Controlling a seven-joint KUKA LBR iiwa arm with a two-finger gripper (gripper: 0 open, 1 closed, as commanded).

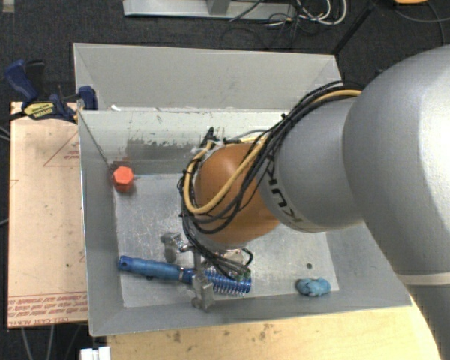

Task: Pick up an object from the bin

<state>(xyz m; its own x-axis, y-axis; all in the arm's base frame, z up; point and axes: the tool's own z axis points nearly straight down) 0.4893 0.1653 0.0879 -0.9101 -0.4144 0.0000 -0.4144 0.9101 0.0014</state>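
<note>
Directly under the gripper [202, 295], blue brush [146, 267]

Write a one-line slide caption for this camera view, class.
Gripper low over a blue brush lying along the grey bin's lower edge.

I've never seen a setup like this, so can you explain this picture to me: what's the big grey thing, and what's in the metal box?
The big grey shape is a robot arm reaching in from the right. The camera looks down from above, slightly from one side. The orange dome with cables is part of the arm's wrist. Below it is the gripper, the arm's hand. The box is a grey metal bin. In it lie a blue-handled brush along the near side, a small orange piece at the far left, and a pale blue lump at the near right. The gripper is low over the brush's bristle end. Whether it already grips the brush cannot be told.
</note>
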